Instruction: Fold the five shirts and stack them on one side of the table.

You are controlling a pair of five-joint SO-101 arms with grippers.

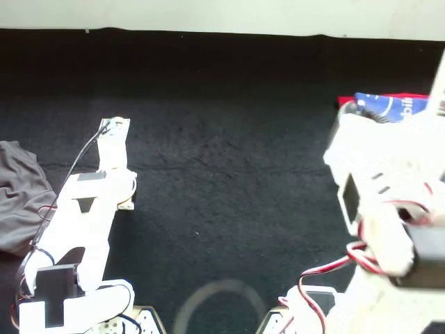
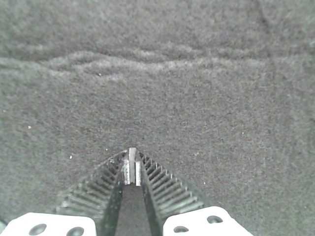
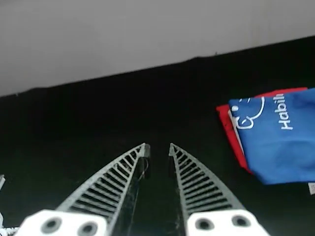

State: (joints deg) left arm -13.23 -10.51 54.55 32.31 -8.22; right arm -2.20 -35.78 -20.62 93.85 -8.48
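A crumpled dark grey shirt (image 1: 19, 198) lies at the table's left edge, beside the left arm's base. At the far right, a folded blue shirt (image 1: 391, 106) rests on a folded red one (image 1: 345, 103); the right wrist view shows the same blue shirt (image 3: 280, 140) over the red shirt (image 3: 229, 129). My left gripper (image 1: 115, 126) rests on the black cloth, left of centre, its fingers shut on nothing (image 2: 132, 167). My right gripper (image 3: 157, 149) is raised and points toward the back of the table, left of the stack, slightly open and holding nothing.
A black fleece cloth (image 1: 229, 160) covers the table, with soft creases (image 2: 123, 61) under the left gripper. A pale wall (image 1: 222, 14) runs behind the table's far edge. The right arm's white body (image 1: 379, 188) stands tall at the right.
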